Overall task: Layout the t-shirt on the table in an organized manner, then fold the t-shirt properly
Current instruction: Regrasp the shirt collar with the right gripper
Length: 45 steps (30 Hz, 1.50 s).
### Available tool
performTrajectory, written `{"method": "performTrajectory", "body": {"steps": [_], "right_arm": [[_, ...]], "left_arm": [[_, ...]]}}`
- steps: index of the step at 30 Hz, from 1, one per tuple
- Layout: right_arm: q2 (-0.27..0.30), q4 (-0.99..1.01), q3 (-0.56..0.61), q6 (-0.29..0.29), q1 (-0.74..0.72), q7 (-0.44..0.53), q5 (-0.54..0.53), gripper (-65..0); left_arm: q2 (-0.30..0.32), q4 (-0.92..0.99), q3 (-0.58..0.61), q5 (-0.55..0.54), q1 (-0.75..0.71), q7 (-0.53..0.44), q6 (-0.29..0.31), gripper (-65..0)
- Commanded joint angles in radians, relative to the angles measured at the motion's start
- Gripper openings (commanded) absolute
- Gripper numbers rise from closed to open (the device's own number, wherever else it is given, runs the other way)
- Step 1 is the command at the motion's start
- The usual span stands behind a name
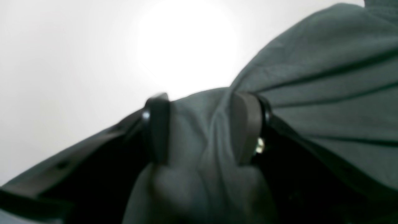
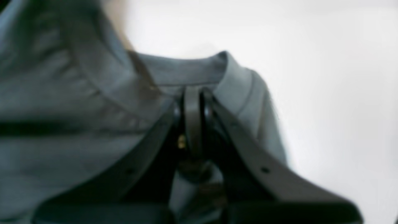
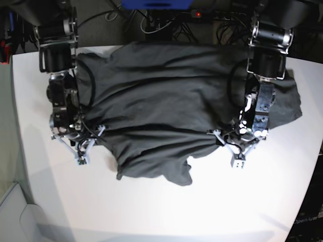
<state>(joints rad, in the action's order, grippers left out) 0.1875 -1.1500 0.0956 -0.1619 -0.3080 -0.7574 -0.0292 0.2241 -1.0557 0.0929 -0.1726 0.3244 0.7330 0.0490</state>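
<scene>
The dark grey t-shirt [image 3: 161, 101] lies wrinkled and spread wide across the far half of the white table [image 3: 166, 212]. A loose flap [image 3: 176, 174] hangs toward the near side. My left gripper [image 3: 237, 159] is at the shirt's near edge on the base view's right. In its wrist view the t-shirt [image 1: 326, 77] shows in the gap between the fingers [image 1: 157, 130], and the left gripper [image 1: 202, 124] is about half open over it. My right gripper [image 3: 81, 155] is at the opposite side. Its jaws [image 2: 192, 93] are pressed together on a hemmed edge of the t-shirt [image 2: 192, 70].
Both arms reach in from the table's far edge, their bases [image 3: 55, 45] [image 3: 270, 40] standing over the shirt's far corners. Cables and a blue box [image 3: 156, 4] sit behind the table. The table's rounded left corner [image 3: 15, 58] and right edge [image 3: 318, 151] are close to the arms.
</scene>
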Motion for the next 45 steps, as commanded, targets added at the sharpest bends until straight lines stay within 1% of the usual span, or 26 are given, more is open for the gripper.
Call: {"method": "performTrajectory", "body": {"steps": [1, 6, 10, 14, 18, 20, 21, 25, 27, 32, 34, 37, 39, 40, 42, 45], "right_arm": [[0.023, 0.006, -0.006, 0.0, -0.012, 0.003, 0.008, -65.0], [0.094, 0.104, -0.006, 0.003, -0.035, 0.072, 0.008, -65.0], [0.139, 0.158, -0.007, 0.003, -0.059, 0.095, 0.004, -65.0], [0.145, 0.129, -0.023, 0.003, -0.089, 0.083, 0.008, -65.0], [0.143, 0.038, -0.041, 0.003, -0.105, 0.014, 0.008, -65.0], [0.137, -0.029, -0.043, 0.003, -0.104, -0.02, 0.008, -65.0], [0.132, -0.066, -0.043, 0.003, -0.104, -0.037, 0.007, -65.0], [0.089, -0.178, -0.04, 0.0, -0.102, -0.109, 0.007, -65.0], [0.056, -0.193, -0.04, 0.0, -0.104, -0.124, 0.007, -65.0], [-0.015, -0.183, -0.032, -0.001, -0.105, -0.116, 0.007, -65.0], [-0.029, -0.152, 0.011, -0.001, -0.11, -0.115, 0.007, -65.0], [-0.035, -0.101, 0.079, -0.001, -0.132, -0.113, 0.004, -65.0], [-0.052, -0.072, 0.111, -0.001, -0.142, -0.098, 0.002, -65.0], [-0.058, -0.061, 0.118, -0.001, -0.144, -0.081, 0.004, -65.0], [-0.059, -0.038, 0.131, -0.001, -0.145, -0.049, 0.005, -65.0], [-0.061, 0.031, 0.16, -0.001, -0.156, 0.003, 0.005, -65.0]], "left_arm": [[0.007, 0.002, -0.002, 0.031, -0.001, 0.059, -0.011, -34.2], [0.005, -0.014, -0.002, 0.031, -0.001, 0.061, -0.011, -34.2], [0.004, -0.059, -0.002, 0.029, -0.006, 0.063, -0.013, -34.2], [-0.005, -0.062, -0.002, 0.029, -0.005, 0.063, -0.014, -34.2], [-0.016, -0.064, -0.002, 0.029, -0.003, 0.063, -0.014, -34.2], [-0.018, -0.064, -0.002, 0.029, -0.001, 0.063, -0.014, -34.2], [-0.028, -0.064, -0.002, 0.029, 0.002, 0.063, -0.014, -34.2], [-0.048, -0.088, -0.002, 0.031, 0.003, 0.063, -0.016, -34.2], [-0.052, -0.111, -0.002, 0.031, 0.002, 0.063, -0.016, -34.2], [-0.05, -0.153, -0.002, 0.031, 0.0, 0.064, -0.018, -34.2], [-0.042, -0.157, -0.002, 0.031, 0.0, 0.064, -0.018, -34.2], [-0.039, -0.159, -0.008, 0.034, 0.002, 0.064, -0.018, -34.2], [-0.03, -0.16, -0.048, 0.029, -0.001, 0.064, -0.018, -34.2], [-0.032, -0.16, -0.072, 0.029, -0.003, 0.072, -0.014, -34.2], [-0.035, -0.162, -0.118, 0.029, -0.001, 0.118, -0.01, -34.2], [-0.036, -0.212, -0.17, 0.029, -0.001, 0.178, -0.01, -34.2]]}}
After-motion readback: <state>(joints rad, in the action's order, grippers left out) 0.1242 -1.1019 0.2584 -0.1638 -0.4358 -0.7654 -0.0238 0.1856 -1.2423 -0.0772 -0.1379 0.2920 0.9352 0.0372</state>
